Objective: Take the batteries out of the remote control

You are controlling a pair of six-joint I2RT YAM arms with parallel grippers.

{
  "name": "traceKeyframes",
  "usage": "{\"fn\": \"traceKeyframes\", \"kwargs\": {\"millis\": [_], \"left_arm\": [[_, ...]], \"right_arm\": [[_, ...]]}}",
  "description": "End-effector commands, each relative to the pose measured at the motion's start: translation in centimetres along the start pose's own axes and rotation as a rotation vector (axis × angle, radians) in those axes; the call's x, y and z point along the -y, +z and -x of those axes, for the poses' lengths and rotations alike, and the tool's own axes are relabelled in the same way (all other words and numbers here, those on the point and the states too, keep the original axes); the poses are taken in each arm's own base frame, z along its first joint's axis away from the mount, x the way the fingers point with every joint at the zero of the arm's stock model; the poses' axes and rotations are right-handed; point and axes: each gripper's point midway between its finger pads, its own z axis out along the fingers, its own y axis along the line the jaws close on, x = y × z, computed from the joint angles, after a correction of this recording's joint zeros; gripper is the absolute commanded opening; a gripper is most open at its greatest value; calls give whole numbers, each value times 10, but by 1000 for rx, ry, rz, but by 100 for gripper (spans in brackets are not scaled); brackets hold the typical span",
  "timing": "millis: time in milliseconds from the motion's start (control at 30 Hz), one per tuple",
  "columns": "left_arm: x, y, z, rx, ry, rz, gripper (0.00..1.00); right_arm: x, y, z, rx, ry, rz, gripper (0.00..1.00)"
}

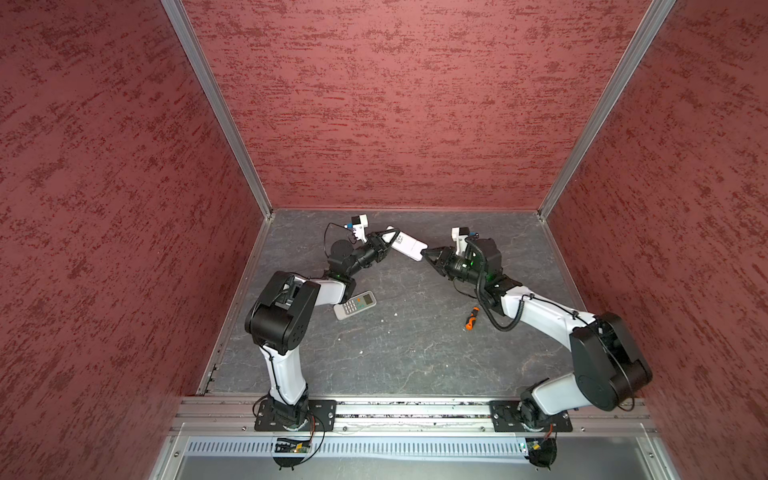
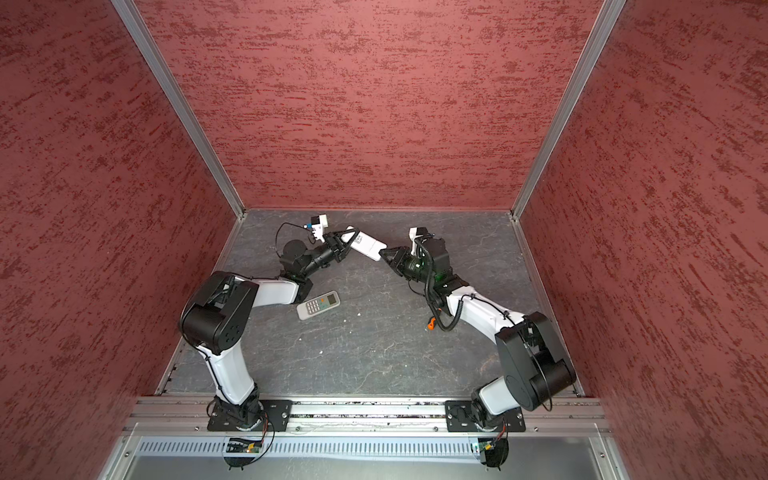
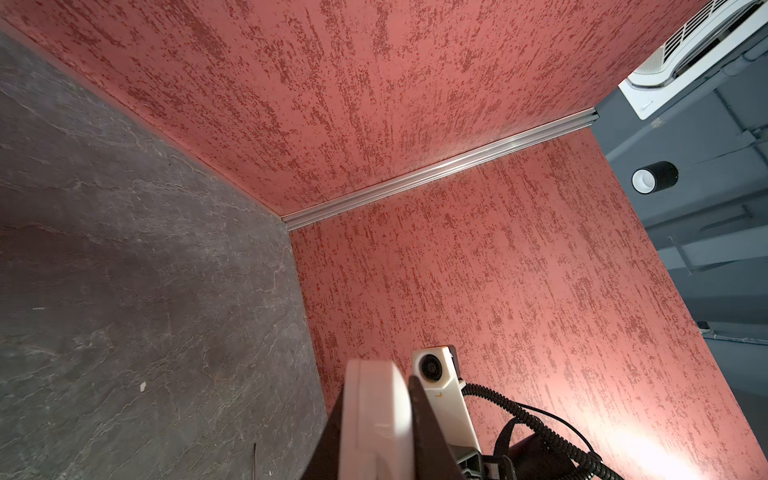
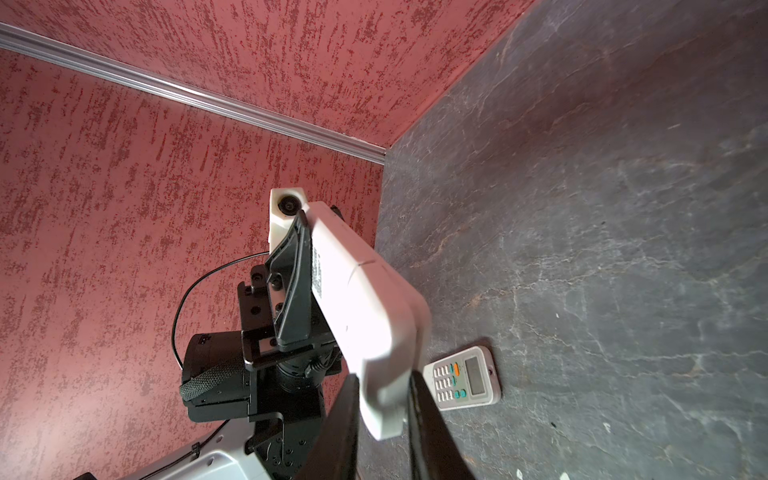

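A white remote control [image 1: 405, 245] [image 2: 368, 245] hangs in the air over the back of the grey table, back side up, held by my left arm. My left gripper [image 1: 392, 235] [image 2: 352, 235] is shut on its far end, and in the left wrist view its dark fingers [image 3: 417, 411] clamp the white body [image 3: 374, 424]. My right gripper [image 1: 426, 252] [image 2: 383, 252] [image 4: 383, 378] is still part open around the remote's near end [image 4: 374, 332]. The batteries are hidden.
A second, grey remote [image 1: 354, 305] [image 2: 318, 305] [image 4: 463, 378] lies face up on the table beside the left arm. An orange-and-black screwdriver [image 1: 471, 318] [image 2: 431, 324] lies under the right forearm. Red walls close in on three sides.
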Motion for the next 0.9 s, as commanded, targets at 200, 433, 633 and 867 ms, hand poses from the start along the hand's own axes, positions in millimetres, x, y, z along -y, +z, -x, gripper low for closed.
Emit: {"fn": "traceKeyframes", "kwargs": {"millis": [200,433,633,867], "left_arm": [[13,8,-4,-24,44,-30,0],[13,8,-6,-27,46,-35,0],[13,6,-6,-25,47,-38,0],[10,5,-6,-26,44,-33,0]], "right_arm": [[-20,-7,-1,2,2,78,25],[-24,-8,-3,-2,26,118,25],[-25,-9,-2,5,35,135,24],[-25,-10,-1,12,26,127,21]]}}
